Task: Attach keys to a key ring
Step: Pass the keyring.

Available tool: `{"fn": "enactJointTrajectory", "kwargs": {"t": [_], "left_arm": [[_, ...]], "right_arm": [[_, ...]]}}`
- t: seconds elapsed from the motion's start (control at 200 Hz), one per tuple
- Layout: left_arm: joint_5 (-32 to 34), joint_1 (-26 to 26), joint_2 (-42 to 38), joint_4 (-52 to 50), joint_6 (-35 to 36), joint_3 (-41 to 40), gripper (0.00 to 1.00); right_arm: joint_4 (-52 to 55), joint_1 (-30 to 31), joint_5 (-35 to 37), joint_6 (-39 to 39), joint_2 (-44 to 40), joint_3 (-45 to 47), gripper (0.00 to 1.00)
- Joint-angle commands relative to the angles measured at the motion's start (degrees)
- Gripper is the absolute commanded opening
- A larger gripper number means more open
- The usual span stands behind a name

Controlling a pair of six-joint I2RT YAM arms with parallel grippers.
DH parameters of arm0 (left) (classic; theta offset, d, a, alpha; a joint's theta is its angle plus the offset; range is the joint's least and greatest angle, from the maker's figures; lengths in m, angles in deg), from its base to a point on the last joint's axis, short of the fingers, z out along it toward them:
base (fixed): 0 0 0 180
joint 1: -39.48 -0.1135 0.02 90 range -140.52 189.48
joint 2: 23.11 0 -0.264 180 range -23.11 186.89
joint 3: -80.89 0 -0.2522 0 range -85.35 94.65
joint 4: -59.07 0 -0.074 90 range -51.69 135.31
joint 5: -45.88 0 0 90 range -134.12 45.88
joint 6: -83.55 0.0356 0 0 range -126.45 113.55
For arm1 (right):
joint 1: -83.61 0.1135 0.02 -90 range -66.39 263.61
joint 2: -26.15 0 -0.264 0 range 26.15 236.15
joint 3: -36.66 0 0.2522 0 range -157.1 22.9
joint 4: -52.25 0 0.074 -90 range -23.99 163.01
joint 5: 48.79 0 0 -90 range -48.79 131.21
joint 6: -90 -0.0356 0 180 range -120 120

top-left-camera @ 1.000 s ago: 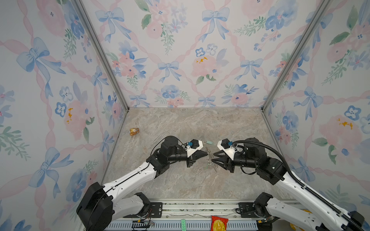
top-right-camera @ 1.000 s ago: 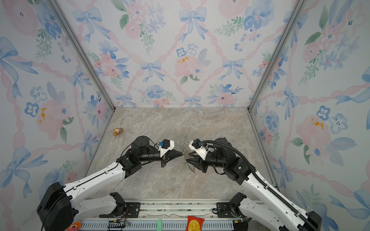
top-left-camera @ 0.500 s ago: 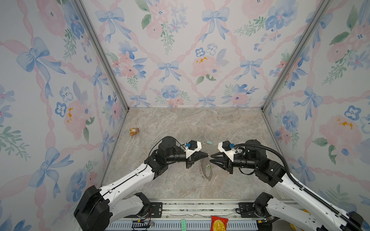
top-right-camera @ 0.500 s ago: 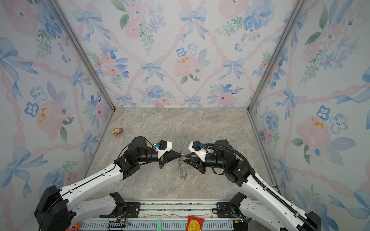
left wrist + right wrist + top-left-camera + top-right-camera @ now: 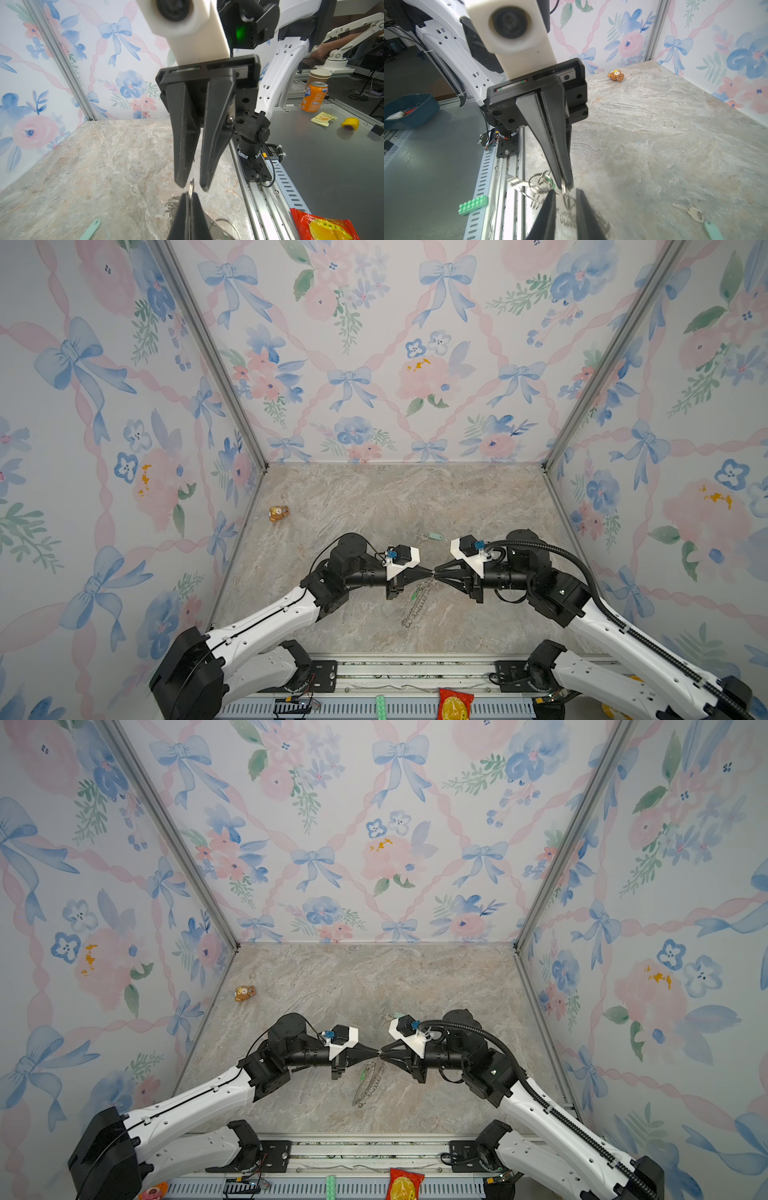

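Observation:
Both grippers meet tip to tip above the marble floor in both top views. My left gripper [image 5: 430, 571] [image 5: 190, 194] is shut on one small silver ring of the key ring [image 5: 415, 610] [image 5: 566, 216]. The rest of the ring hangs down clear of the floor. The bright green key [image 5: 414, 595] [image 5: 549, 180] hangs on it near the tips. My right gripper [image 5: 437, 572] [image 5: 564, 194] is open, and its fingers [image 5: 182, 182] stand narrowly apart on either side of that held ring. The mint-tagged key [image 5: 433, 536] [image 5: 695, 215] lies loose on the floor behind the right wrist.
An orange-brown bear figurine [image 5: 278, 513] sits by the left wall. The metal rail [image 5: 415, 672] runs along the front edge, with a green brick [image 5: 473, 204] and a red snack packet [image 5: 455, 703] beyond it. Patterned walls close in three sides.
The right gripper has moved left until its tips reach the left gripper's tips, and its jaws have narrowed. The left gripper has stayed shut on the key ring.

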Motion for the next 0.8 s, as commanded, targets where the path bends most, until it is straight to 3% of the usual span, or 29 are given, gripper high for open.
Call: {"fn": "enactJointTrajectory", "kwargs": {"t": [0.0,0.305,0.47,0.695,0.795], "left_arm": [[2.4,0.4,-1.8,4.4,0.8,-1.0,0.0],[3.2,1.1,-2.9,7.2,0.8,-2.8,0.0],[2.6,1.8,-2.5,7.2,2.2,-3.2,0.0],[8.4,3.6,-4.3,9.9,5.4,-5.7,0.0],[12.3,4.5,-5.2,10.7,6.6,-6.8,0.0]], "right_arm": [[2.3,0.7,-0.1,1.7,0.4,-2.0,0.17],[1.4,0.8,1.4,1.8,0.3,-2.0,0.13],[6.3,3.7,5.6,4.5,0.7,-5.4,0.1],[8.7,5.3,9.6,6.2,1.5,-6.2,0.08],[9.4,8.5,16.1,8.2,1.7,-6.2,0.03]]}}
